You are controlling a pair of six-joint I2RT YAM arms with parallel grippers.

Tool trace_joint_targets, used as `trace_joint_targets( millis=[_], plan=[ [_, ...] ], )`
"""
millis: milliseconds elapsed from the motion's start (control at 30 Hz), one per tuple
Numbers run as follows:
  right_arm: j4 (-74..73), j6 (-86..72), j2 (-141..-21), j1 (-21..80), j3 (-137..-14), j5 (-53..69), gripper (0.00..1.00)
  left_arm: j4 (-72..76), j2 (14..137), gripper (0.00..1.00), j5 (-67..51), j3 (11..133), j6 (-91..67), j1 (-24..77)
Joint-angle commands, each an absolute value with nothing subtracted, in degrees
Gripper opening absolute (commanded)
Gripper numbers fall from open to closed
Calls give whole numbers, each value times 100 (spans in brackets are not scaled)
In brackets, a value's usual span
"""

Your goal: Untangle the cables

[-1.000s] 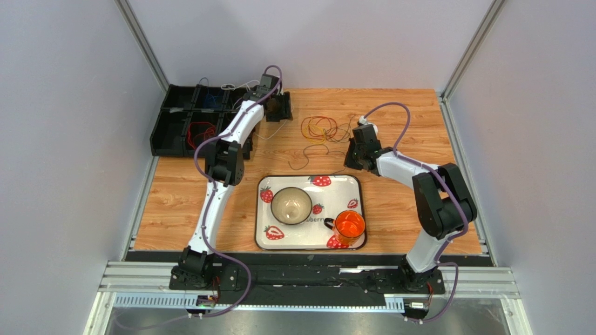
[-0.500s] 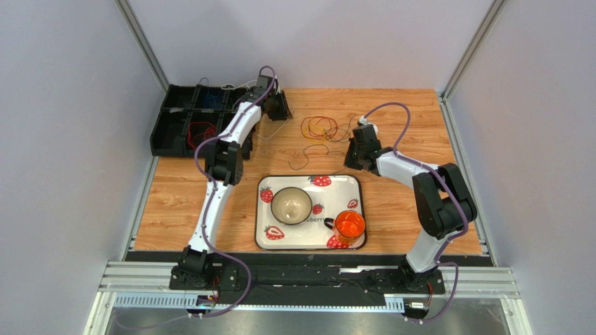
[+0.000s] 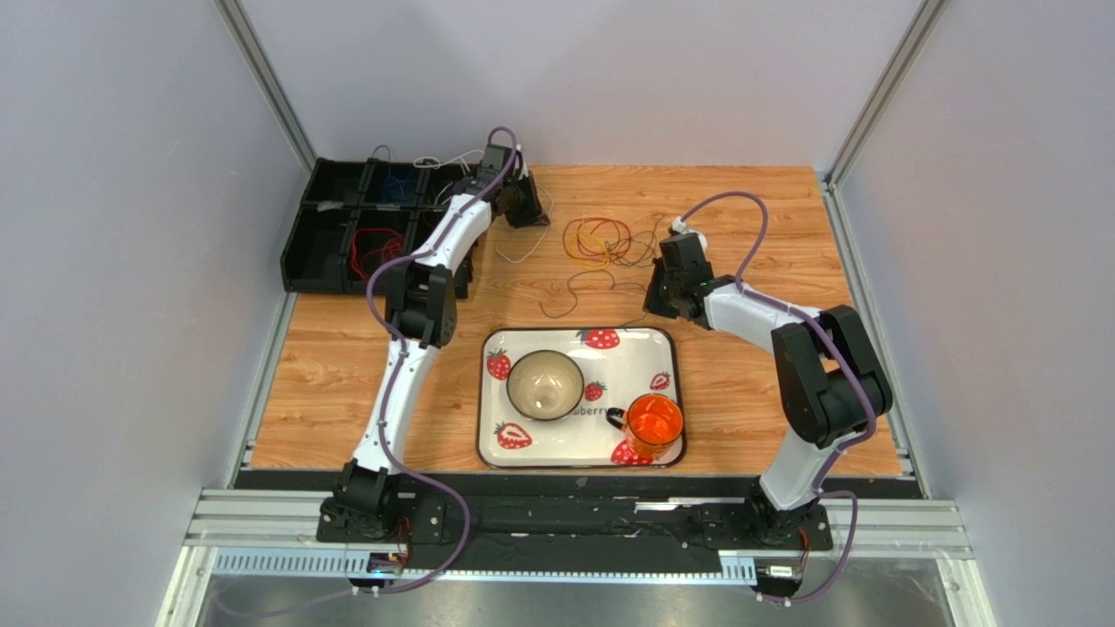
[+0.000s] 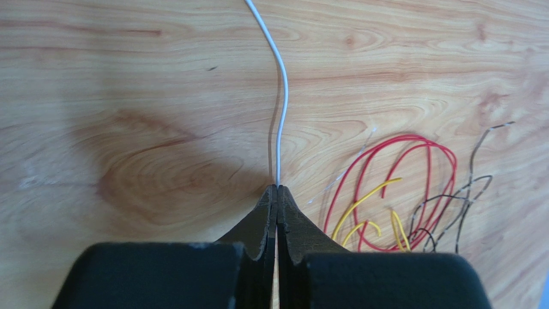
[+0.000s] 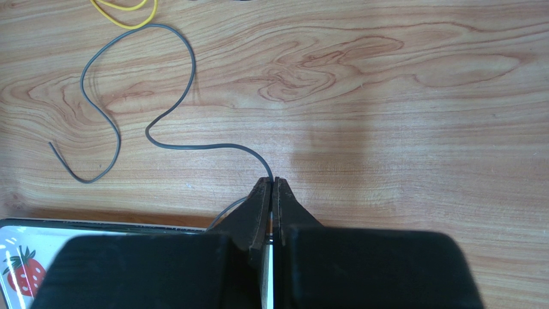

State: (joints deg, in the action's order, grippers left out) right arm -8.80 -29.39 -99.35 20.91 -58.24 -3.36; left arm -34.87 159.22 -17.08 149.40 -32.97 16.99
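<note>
My left gripper [image 3: 525, 205] is at the back of the table, beside the black bins, and in the left wrist view it [image 4: 277, 188] is shut on a thin white cable [image 4: 281, 96] that runs straight ahead over the wood. Just to its right lies the tangle of cables [image 3: 596, 239]: red loops [image 4: 412, 138], yellow strands [image 4: 364, 199] and dark wires [image 4: 473, 187]. My right gripper [image 3: 658, 298] stands right of the tangle. In the right wrist view it [image 5: 271, 179] is shut on a dark grey cable [image 5: 158, 122] that snakes off to the left.
A black divided bin [image 3: 321, 242] at the back left holds a red cable [image 3: 377, 246] and a blue one [image 3: 390, 190]. A strawberry-printed tray [image 3: 484, 392] near the front carries a bowl [image 3: 545, 384] and an orange cup [image 3: 653, 423].
My left gripper has closed from open onto the white cable and shifted slightly. The right arm has stayed where it was, still shut.
</note>
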Motion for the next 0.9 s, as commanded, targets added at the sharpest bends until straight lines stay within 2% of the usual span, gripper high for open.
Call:
trace_joint_targets(
  millis=[0, 167, 333, 700, 867],
  plan=[
    [-738, -3015, -9905, 2074, -5959, -343, 0, -3217, 15496, 0, -2048, 14362, -3375, 1696],
    [-747, -3015, -9923, 2074, -5985, -343, 0, -3138, 14459, 0, -2100, 13782, -3199, 1574],
    [-747, -3006, -9932, 2074, -5985, -334, 0, -3339, 13765, 0, -2364, 13834, -3208, 1354],
    [-791, -3015, -9967, 2074, -6029, -334, 0, -3235, 12622, 0, -2672, 13948, -3199, 1143],
    [-791, -3006, -9967, 2074, -6029, -325, 0, -3278, 12516, 0, -2750, 14194, -3270, 923]
  ],
)
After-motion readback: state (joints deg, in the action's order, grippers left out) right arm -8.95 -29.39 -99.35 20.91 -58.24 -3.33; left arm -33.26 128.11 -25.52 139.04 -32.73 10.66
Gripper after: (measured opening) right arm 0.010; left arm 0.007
